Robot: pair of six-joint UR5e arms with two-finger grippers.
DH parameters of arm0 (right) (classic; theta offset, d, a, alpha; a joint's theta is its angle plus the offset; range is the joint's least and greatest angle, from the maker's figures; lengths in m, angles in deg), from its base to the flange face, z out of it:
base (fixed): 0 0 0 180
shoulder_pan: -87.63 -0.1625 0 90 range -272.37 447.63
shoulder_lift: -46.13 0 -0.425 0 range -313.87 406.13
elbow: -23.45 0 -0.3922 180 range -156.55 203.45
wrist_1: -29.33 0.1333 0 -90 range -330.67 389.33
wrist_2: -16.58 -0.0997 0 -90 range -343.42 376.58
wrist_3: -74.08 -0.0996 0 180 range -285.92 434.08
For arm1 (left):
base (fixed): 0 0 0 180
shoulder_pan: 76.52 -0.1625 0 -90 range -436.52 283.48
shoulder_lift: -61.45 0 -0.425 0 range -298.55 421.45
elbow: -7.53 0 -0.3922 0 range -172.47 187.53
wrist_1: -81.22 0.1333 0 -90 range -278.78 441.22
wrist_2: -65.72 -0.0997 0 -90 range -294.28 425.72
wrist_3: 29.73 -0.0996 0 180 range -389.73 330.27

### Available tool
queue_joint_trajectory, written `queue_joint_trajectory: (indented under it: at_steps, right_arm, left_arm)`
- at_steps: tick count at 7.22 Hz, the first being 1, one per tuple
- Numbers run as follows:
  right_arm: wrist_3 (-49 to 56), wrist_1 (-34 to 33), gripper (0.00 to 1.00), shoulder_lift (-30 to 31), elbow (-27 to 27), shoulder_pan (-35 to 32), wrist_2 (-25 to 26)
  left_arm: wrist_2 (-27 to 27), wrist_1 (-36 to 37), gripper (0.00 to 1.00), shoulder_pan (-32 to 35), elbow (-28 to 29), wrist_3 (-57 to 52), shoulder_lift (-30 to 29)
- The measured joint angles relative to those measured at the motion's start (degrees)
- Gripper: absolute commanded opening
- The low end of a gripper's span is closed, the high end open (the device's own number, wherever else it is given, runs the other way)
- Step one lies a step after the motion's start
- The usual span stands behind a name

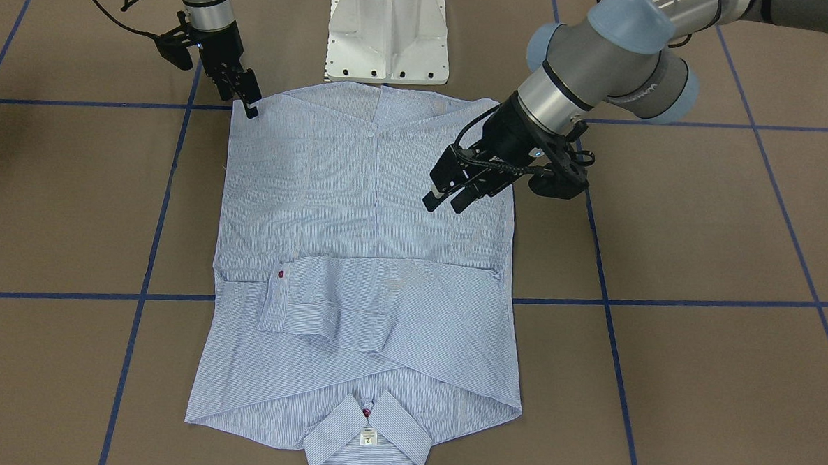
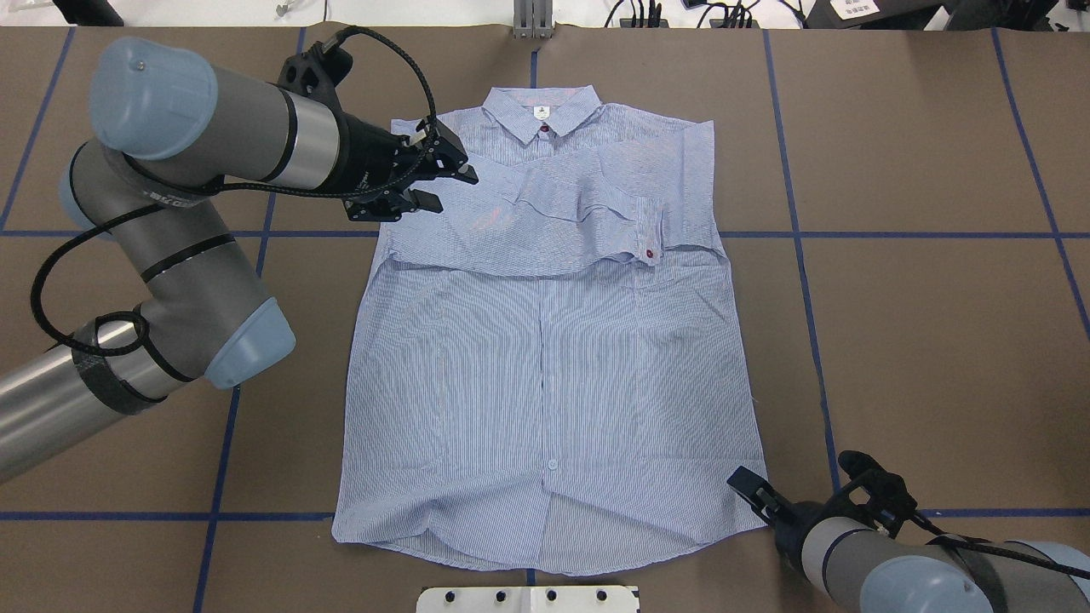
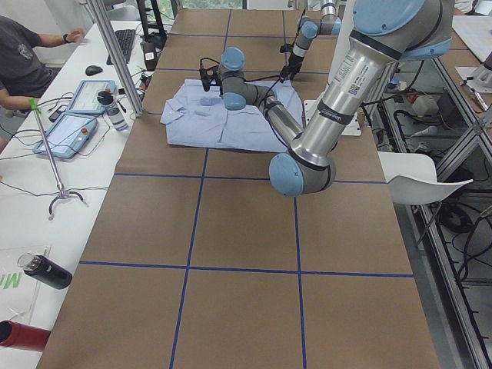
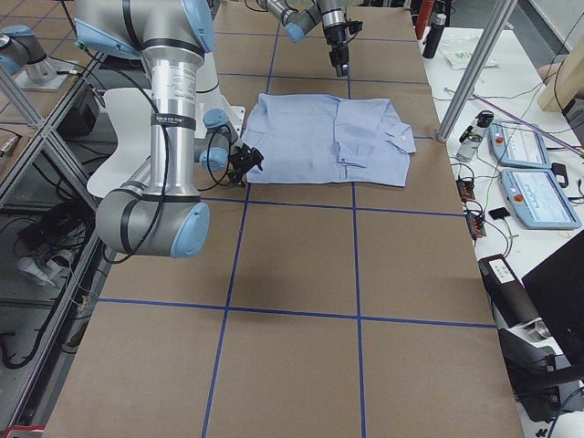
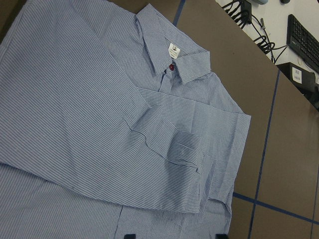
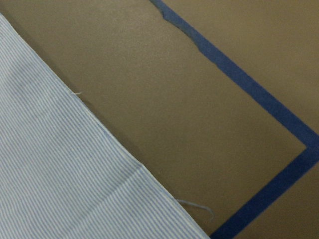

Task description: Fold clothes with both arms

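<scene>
Overhead exterior view: a light-blue striped shirt (image 2: 545, 358) lies flat, front up and buttoned, on the brown worktop (image 2: 920, 340), in the middle between the two arms. Its collar (image 2: 511, 106) points to the far side, away from the robot. A small white label (image 2: 540, 112) sits inside the collar, with a red collar button (image 2: 545, 129) just below it. The hem lies on the near side, just in front of the white base (image 2: 528, 598). Both sleeves are folded across the chest. The upper sleeve ends in a cuff (image 2: 651, 223) with a red cuff button (image 2: 650, 253), near the right edge of the shirt.

The left end effector (image 2: 456, 191) hangs above the left shoulder of the shirt, beside the collar. Its fingers are spread apart with nothing between them (the left wrist-mounted view looks down on the cloth from some height, clear of it).

The right end effector (image 2: 749, 487) is down at the near right corner of the hem, with its tip at the very edge of the cloth. Whether it is spread or closed I cannot tell, but it has no cloth. The right wrist-mounted view shows only the shirt edge lying flat on the worktop near a blue tape line (image 6: 239, 82).
</scene>
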Motion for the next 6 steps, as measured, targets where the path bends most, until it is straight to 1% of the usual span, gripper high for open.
queue_joint_trajectory:
  at_steps: [6]
  right_arm:
    - [0.0,0.0,1.0,0.0,0.0,0.0,0.0]
  left_arm:
    - [-0.4,0.0,0.62,-0.2,-0.2,-0.7,0.6]
